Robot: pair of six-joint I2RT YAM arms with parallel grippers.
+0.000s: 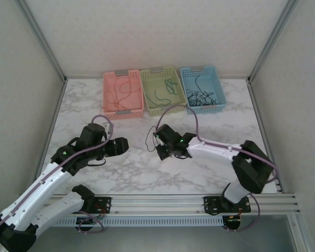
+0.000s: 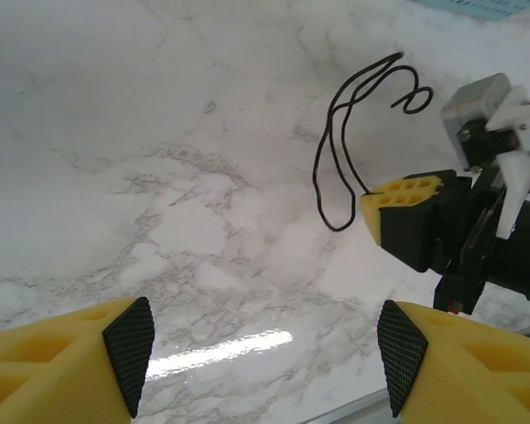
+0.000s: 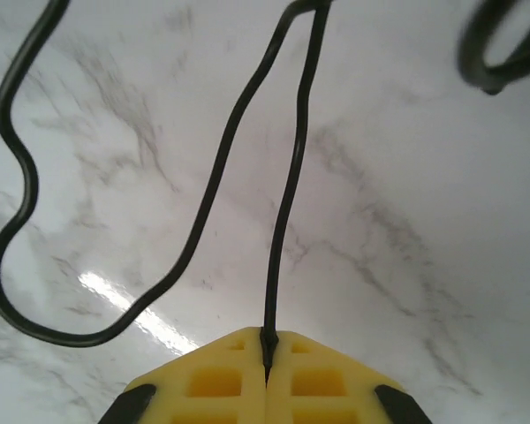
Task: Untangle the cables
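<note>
A thin black cable (image 3: 291, 177) is pinched between the yellow fingertips of my right gripper (image 3: 267, 340), which is shut on it. The rest of it loops away over the marble. In the top view that cable (image 1: 148, 139) hangs in a loop just left of the right gripper (image 1: 160, 148) at the table's middle. My left gripper (image 1: 121, 145) stands a little to the left of it, facing it. Its pads (image 2: 129, 353) are wide apart with only marble between them, and the black cable (image 2: 331, 150) lies ahead beside the right gripper's yellow fingers (image 2: 406, 208).
Three baskets stand in a row at the back: pink (image 1: 109, 100) with reddish wires, green (image 1: 147, 97) with green and dark wires, blue (image 1: 219, 89) with a black tangle. An aluminium rail (image 1: 189, 199) runs along the near edge. Grey walls close in the table.
</note>
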